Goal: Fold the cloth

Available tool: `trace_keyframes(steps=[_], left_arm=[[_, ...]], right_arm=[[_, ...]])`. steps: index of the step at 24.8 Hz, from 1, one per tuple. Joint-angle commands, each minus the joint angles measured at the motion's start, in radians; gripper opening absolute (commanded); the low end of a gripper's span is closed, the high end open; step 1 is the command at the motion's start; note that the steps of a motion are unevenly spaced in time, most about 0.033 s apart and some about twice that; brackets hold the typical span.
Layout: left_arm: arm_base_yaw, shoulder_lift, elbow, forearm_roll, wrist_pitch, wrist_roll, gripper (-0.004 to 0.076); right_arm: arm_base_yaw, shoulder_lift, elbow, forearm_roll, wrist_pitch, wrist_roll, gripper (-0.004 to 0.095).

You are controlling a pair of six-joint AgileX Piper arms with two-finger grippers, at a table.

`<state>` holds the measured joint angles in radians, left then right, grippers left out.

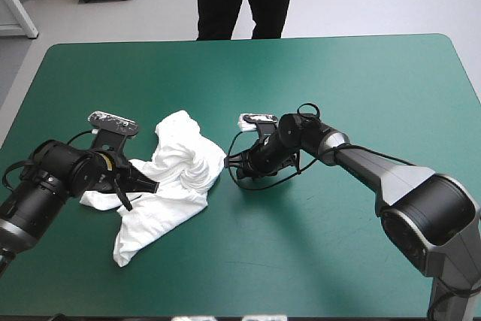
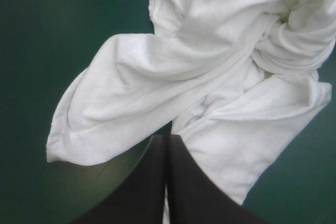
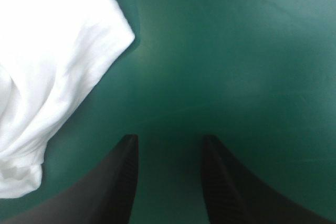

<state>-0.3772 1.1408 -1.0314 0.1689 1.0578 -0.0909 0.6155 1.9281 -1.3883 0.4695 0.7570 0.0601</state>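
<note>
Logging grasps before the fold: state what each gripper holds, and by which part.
Left gripper: shut on the T-shirt, by a fold on the heap's left side. Right gripper: open over bare cover, holding nothing.

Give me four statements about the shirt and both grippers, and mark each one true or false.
1. The T-shirt lies folded in a neat bundle. False: it is a crumpled heap.
2. The right gripper is open. True.
3. The right gripper holds the T-shirt. False: only bare teal-green cover shows between its fingers; the shirt lies beside it.
4. The left gripper has its fingers together in a pointed arch at the T-shirt. True.
</note>
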Motion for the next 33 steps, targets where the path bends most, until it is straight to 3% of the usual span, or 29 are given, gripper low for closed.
trace_keyframes(steps=[1,8,11,16,20,28,30,33], left_arm=[[0.0,-0.016,-0.034,0.004,-0.035,-0.002,-0.0009],[0.0,-0.016,-0.034,0.004,-0.035,-0.002,-0.0009],[0.0,-0.016,-0.034,0.004,-0.035,-0.002,-0.0009],[0.0,-0.016,-0.034,0.004,-0.033,-0.002,-0.0009],[0.0,-0.016,-0.034,0.004,-0.033,-0.013,-0.0009],[0.0,-0.016,-0.034,0.004,-0.033,-0.013,-0.0009],[0.0,-0.016,-0.034,0.004,-0.033,-0.013,-0.0009],[0.0,-0.016,-0.034,0.004,-0.033,-0.013,-0.0009]], right_arm=[[0.005,-0.005,0.004,-0.009,0.076,-0.004,0.0391],[0.003,-0.023,-0.017,-0.026,0.08,-0.009,0.0391],[0.003,-0.051,-0.054,-0.086,0.084,-0.005,0.0391],[0.003,-0.113,-0.128,-0.269,0.141,0.068,0.0391],[-0.004,-0.176,-0.155,-0.487,0.246,0.134,0.0391],[-0.234,-0.389,-0.155,-0.52,0.404,0.157,0.0391],[-0.313,-0.469,-0.155,-0.587,0.473,0.157,0.0391],[-0.372,-0.551,-0.155,-0.618,0.492,0.149,0.0391]])
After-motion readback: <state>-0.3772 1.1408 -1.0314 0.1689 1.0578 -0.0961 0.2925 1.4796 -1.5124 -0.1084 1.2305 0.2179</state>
